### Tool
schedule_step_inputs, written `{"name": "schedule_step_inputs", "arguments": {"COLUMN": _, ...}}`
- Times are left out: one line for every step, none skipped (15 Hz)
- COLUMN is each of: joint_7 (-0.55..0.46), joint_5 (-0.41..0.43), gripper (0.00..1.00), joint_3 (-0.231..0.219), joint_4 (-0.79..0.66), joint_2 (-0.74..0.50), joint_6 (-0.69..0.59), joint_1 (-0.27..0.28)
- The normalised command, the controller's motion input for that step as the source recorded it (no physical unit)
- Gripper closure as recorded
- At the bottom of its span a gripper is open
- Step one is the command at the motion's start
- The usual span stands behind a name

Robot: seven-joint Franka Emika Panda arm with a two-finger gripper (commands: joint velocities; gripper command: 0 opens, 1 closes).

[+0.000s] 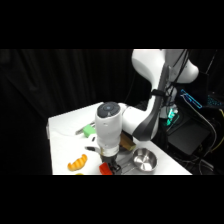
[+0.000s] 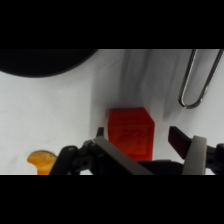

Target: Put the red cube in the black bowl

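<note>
White table (image 2: pixel 45 115): red cube (image 2: pixel 131 132) between the spread gripper (image 2: pixel 137 137) fingers.

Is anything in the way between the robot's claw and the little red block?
Nothing visible. In the wrist view the small red cube sits on the white table right between the open gripper fingers.

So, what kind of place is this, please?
Probably a robotics lab bench. A white robot arm reaches over a white table set against black curtains, with toy-like props on it: a red cube, an orange croissant toy and a steel pan.
</note>
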Motion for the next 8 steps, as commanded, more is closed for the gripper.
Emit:
{"name": "schedule_step_inputs", "arguments": {"joint_7": 0.1, "joint_5": -0.039, "gripper": 0.0, "joint_3": -0.09, "joint_4": 0.13, "joint_2": 0.15, "joint_6": 0.19, "joint_1": 0.105}}
{"name": "schedule_step_inputs", "arguments": {"joint_7": 0.11, "joint_5": -0.047, "gripper": 0.0, "joint_3": -0.102, "joint_4": 0.14, "joint_2": 0.14, "joint_6": 0.18, "joint_1": 0.117}}
{"name": "schedule_step_inputs", "arguments": {"joint_7": 0.11, "joint_5": -0.039, "gripper": 0.0, "joint_3": -0.098, "joint_4": 0.13, "joint_2": 0.13, "joint_6": 0.17, "joint_1": 0.114}}
{"name": "schedule_step_inputs", "arguments": {"joint_7": 0.1, "joint_5": -0.03, "gripper": 0.0, "joint_3": -0.091, "joint_4": 0.13, "joint_2": 0.11, "joint_6": 0.16, "joint_1": 0.107}}
{"name": "schedule_step_inputs", "arguments": {"joint_7": 0.09, "joint_5": -0.018, "gripper": 0.0, "joint_3": -0.08, "joint_4": 0.13, "joint_2": 0.11, "joint_6": 0.15, "joint_1": 0.096}}
{"name": "schedule_step_inputs", "arguments": {"joint_7": 0.1, "joint_5": -0.032, "gripper": 0.25, "joint_3": -0.101, "joint_4": 0.12, "joint_2": 0.1, "joint_6": 0.16, "joint_1": 0.111}}
{"name": "schedule_step_inputs", "arguments": {"joint_7": 0.11, "joint_5": -0.032, "gripper": 0.25, "joint_3": -0.105, "joint_4": 0.1, "joint_2": 0.09, "joint_6": 0.17, "joint_1": 0.111}}
{"name": "schedule_step_inputs", "arguments": {"joint_7": 0.11, "joint_5": -0.041, "gripper": 0.34, "joint_3": -0.113, "joint_4": 0.08, "joint_2": 0.07, "joint_6": 0.16, "joint_1": 0.112}}
